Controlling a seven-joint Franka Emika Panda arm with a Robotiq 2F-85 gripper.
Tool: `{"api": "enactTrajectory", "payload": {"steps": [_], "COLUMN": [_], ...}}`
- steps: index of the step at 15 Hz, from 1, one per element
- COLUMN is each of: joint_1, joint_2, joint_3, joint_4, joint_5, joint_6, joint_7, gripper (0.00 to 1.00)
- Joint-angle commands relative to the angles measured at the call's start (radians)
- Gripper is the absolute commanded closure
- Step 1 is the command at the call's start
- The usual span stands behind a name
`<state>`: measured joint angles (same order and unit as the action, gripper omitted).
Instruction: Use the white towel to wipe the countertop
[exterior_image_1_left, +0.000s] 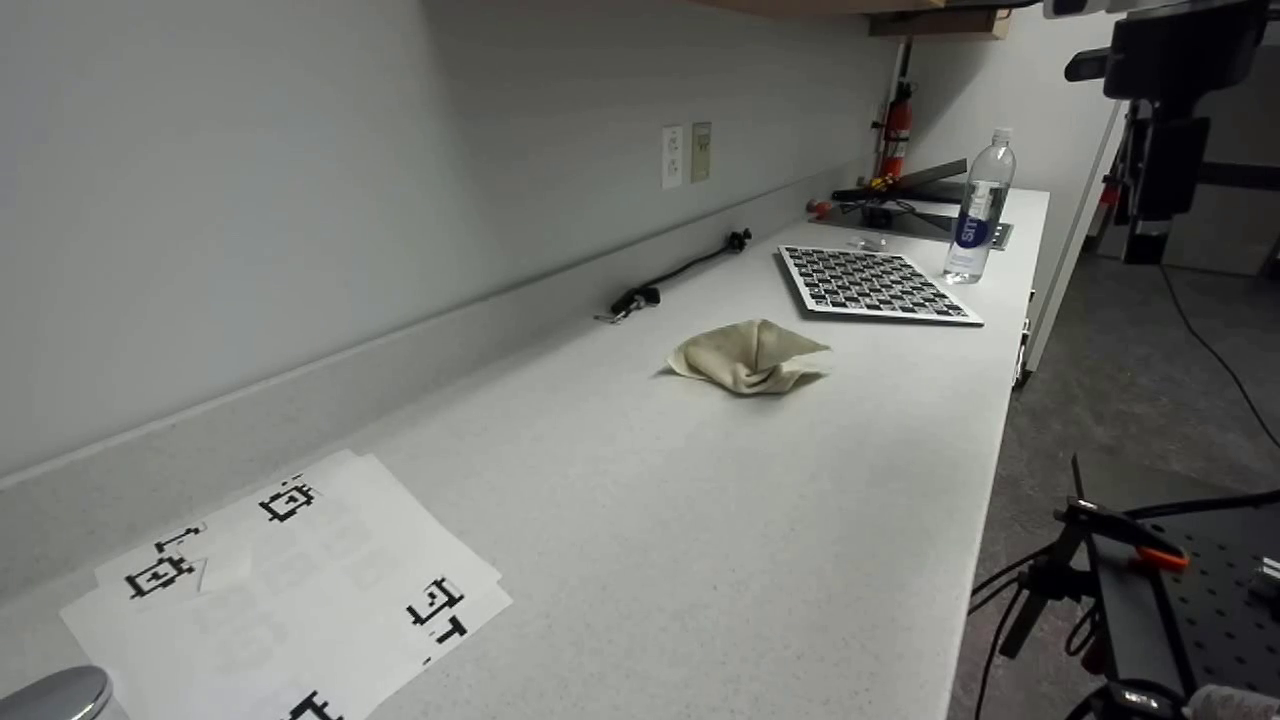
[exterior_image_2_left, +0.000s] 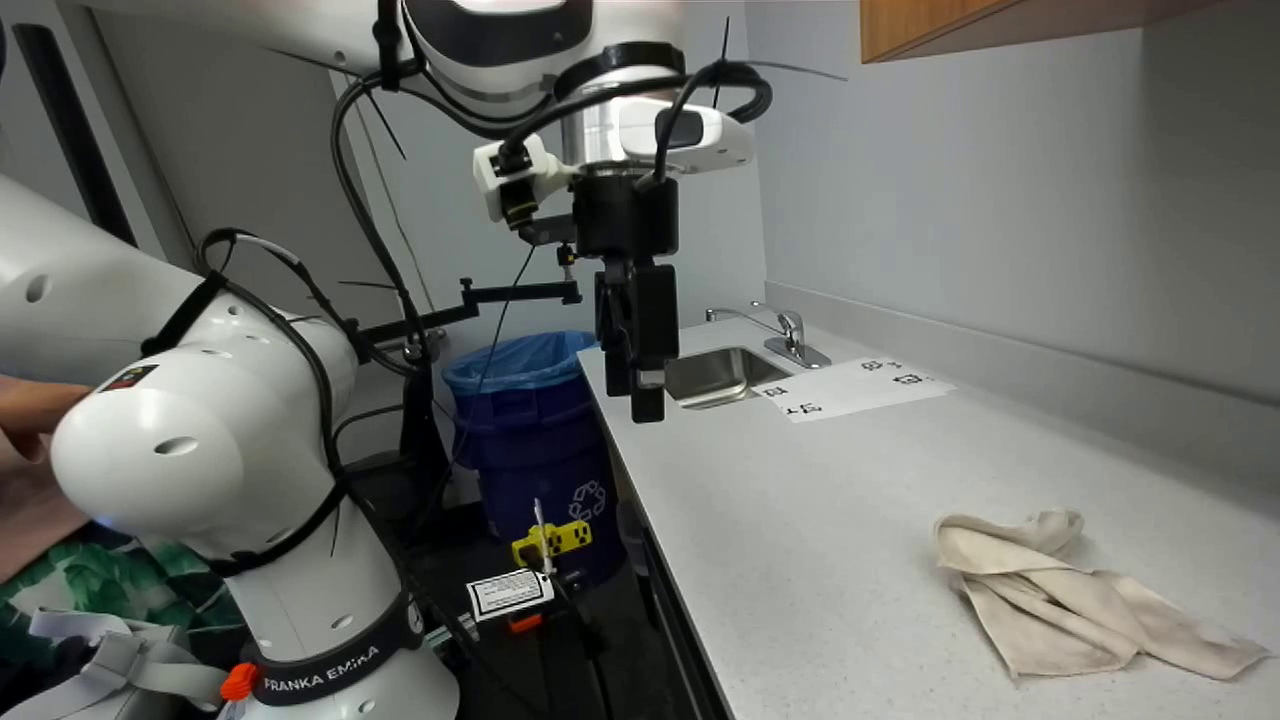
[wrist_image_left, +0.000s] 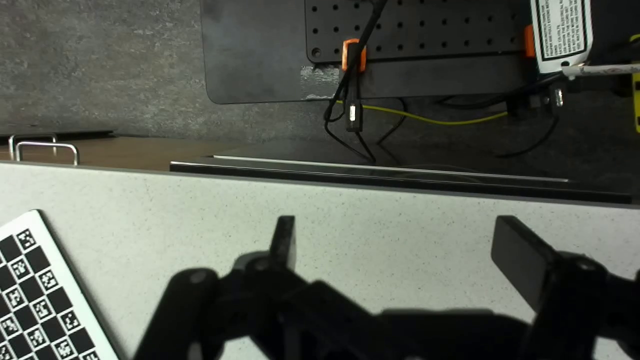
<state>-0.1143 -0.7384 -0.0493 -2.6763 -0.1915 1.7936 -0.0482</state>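
Note:
The towel, cream-white and crumpled, lies on the countertop (exterior_image_1_left: 800, 520) in both exterior views (exterior_image_1_left: 745, 358) (exterior_image_2_left: 1050, 600). It is out of view in the wrist view. The countertop is pale and speckled and also shows in the wrist view (wrist_image_left: 200, 215). My gripper (wrist_image_left: 394, 240) is open, with its two black fingers wide apart and nothing between them. In an exterior view the gripper (exterior_image_2_left: 634, 400) points down, raised near the counter's front edge and apart from the towel. It also hangs at the upper right in an exterior view (exterior_image_1_left: 1145, 245).
A checkered board (exterior_image_1_left: 875, 283) and an upright water bottle (exterior_image_1_left: 978, 215) stand beyond the towel. A black cable (exterior_image_1_left: 690, 265) lies along the wall. Marker sheets (exterior_image_1_left: 300, 590) lie near the sink (exterior_image_2_left: 725, 378) and faucet (exterior_image_2_left: 795, 340). A wooden cabinet (exterior_image_2_left: 980, 25) hangs overhead.

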Motion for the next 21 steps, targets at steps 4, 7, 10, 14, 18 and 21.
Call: {"api": "enactTrajectory", "payload": {"steps": [4, 7, 10, 14, 18, 21], "joint_1": [0.010, 0.010, 0.010, 0.011, 0.012, 0.010], "joint_2": [0.000, 0.000, 0.000, 0.003, 0.018, 0.033], "joint_3": [-0.008, -0.008, -0.008, -0.009, -0.012, -0.017], "joint_4": [0.002, 0.002, 0.002, 0.003, 0.002, -0.005], "joint_5": [-0.005, -0.005, -0.005, -0.002, -0.003, 0.001], "joint_6": [-0.003, -0.003, -0.003, 0.002, 0.015, 0.061], "joint_7": [0.005, 0.005, 0.005, 0.005, 0.003, 0.013], "gripper": [0.00, 0.00, 0.00, 0.00, 0.00, 0.00]}}
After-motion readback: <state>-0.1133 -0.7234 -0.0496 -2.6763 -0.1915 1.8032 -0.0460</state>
